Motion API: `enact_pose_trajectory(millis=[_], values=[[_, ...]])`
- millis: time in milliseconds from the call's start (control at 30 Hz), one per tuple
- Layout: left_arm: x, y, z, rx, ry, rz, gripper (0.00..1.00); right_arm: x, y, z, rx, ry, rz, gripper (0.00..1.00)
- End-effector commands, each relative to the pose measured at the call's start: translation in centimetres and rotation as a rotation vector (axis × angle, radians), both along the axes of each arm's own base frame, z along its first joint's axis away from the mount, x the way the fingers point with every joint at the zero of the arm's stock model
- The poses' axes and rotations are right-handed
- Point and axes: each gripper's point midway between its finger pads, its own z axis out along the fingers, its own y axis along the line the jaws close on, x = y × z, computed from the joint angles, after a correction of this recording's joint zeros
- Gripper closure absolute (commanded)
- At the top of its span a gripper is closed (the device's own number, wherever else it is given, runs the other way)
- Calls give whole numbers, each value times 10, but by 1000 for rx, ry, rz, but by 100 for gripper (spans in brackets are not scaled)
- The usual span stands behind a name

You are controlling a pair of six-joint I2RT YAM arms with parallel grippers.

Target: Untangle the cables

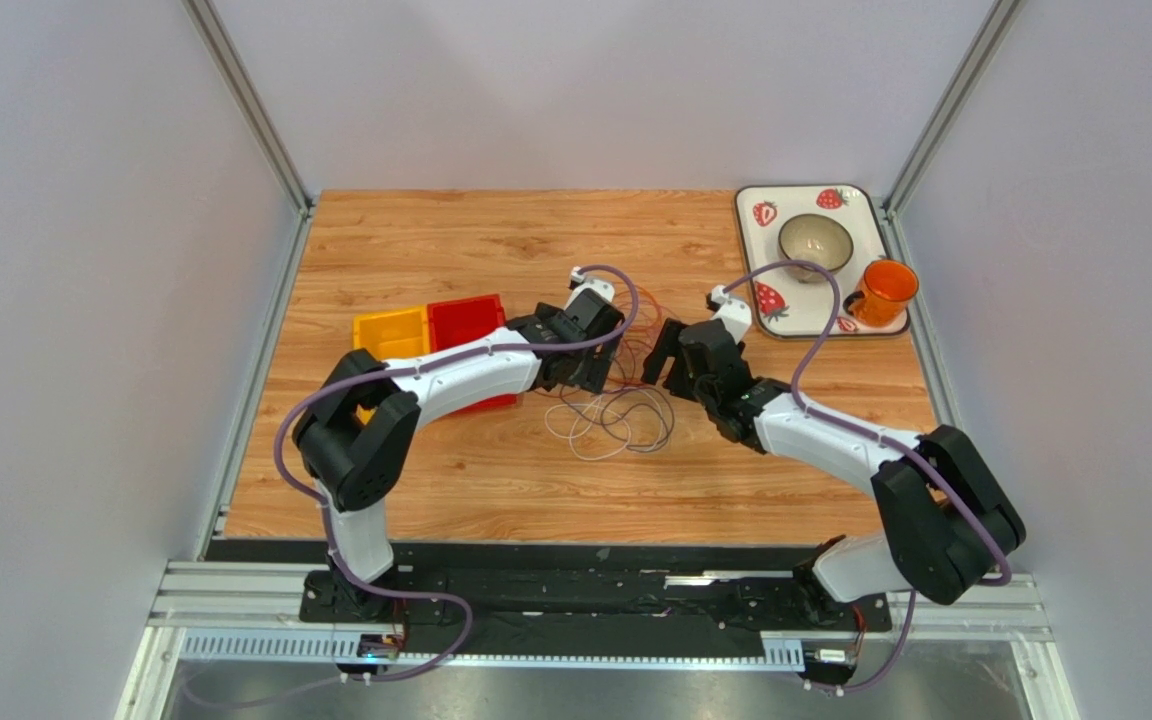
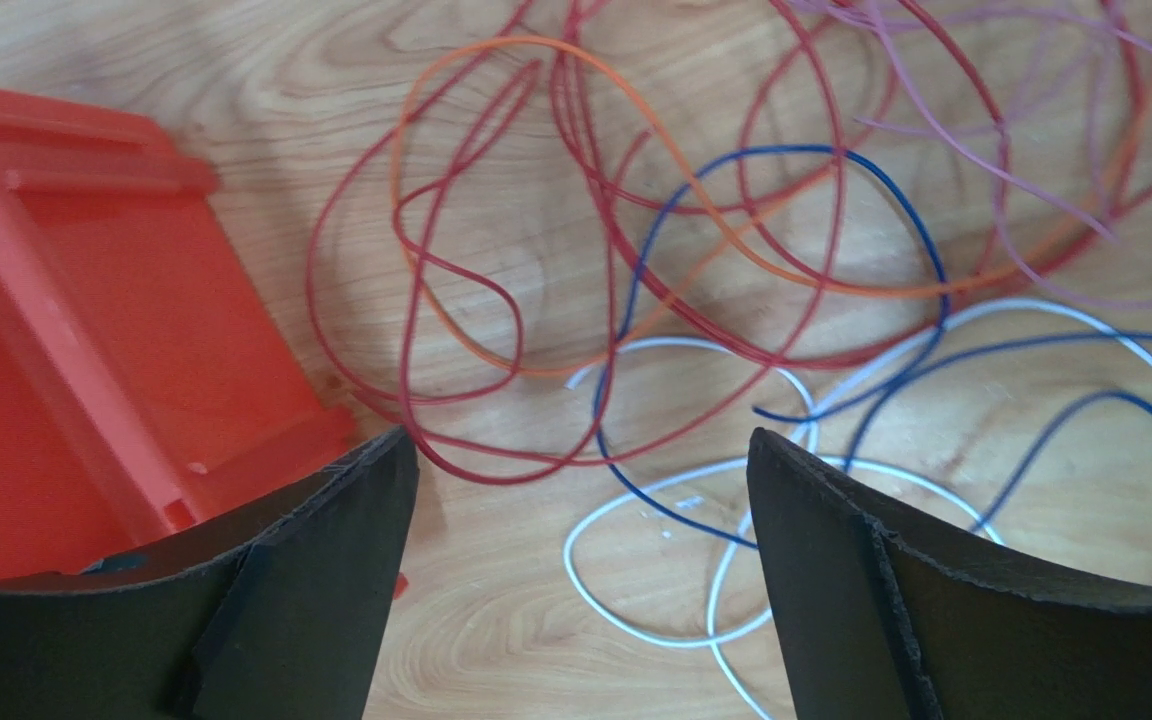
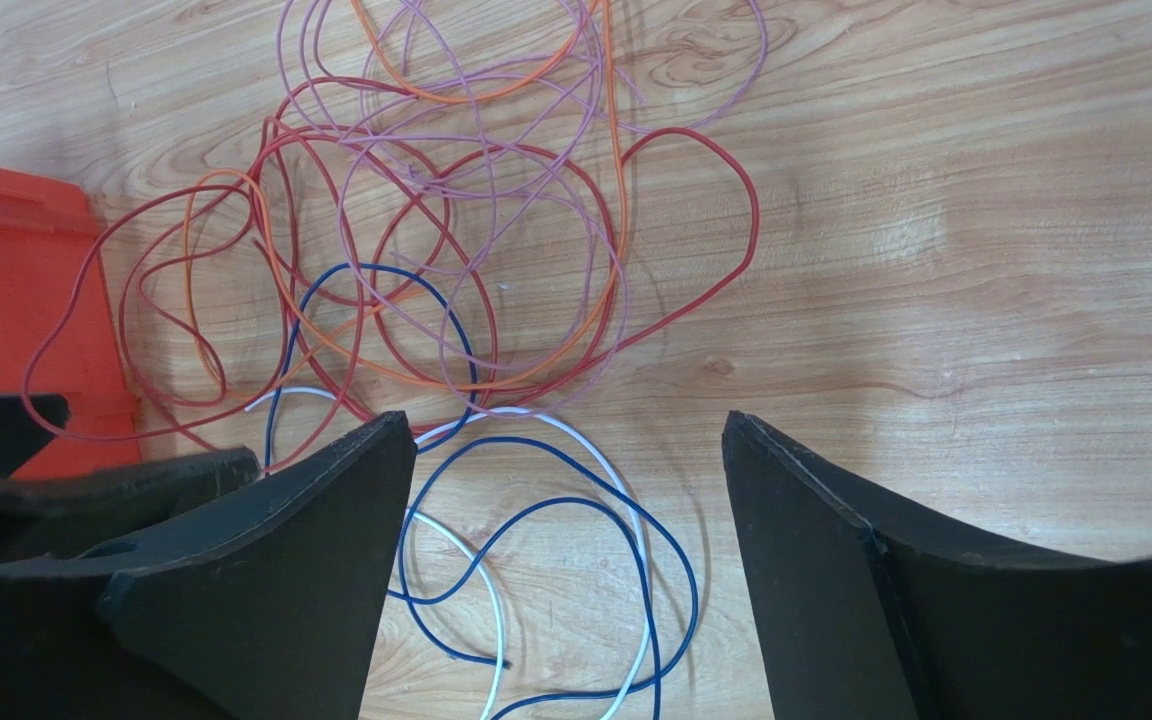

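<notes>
The cables [image 1: 612, 411] are a loose heap of very thin, glossy wires in dark red, orange, lilac, blue and white, their rounded loops crossing over one another (the blue and white ones lie on the near side). They rest flat on the wood-grain table [image 1: 432, 240], about mid-table, just right of a red bin [image 1: 470, 333] of ribbed plastic and between the two arms. The left gripper [image 2: 579, 443] and right gripper [image 3: 567, 423] hang over the heap, matte black fingers spread wide, grasping nothing.
</notes>
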Motion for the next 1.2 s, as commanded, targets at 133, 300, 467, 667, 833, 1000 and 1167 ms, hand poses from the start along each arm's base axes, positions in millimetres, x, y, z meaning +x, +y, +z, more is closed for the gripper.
enact_pose_trajectory(millis=[133, 300, 467, 667, 833, 1000, 1167], values=[[28, 10, -2, 15, -41, 95, 23, 14, 7, 19, 21, -45, 0, 21], [35, 14, -19, 15, -13, 109, 28, 15, 7, 18, 18, -43, -2, 21], [44, 17, -22, 11, -23, 124, 35, 15, 10, 18, 17, -36, 12, 21], [52, 11, -25, 6, -22, 116, 35, 15, 10, 16, 12, -28, 10, 21], [59, 8, -25, 5, -32, 122, 44, 16, 11, 16, 11, -26, 12, 21], [58, 15, -34, 43, -11, 160, 74, 17, 10, 16, 10, -27, 10, 21], [56, 23, -35, 59, -7, 190, 90, 17, 11, 16, 9, -28, 12, 21]])
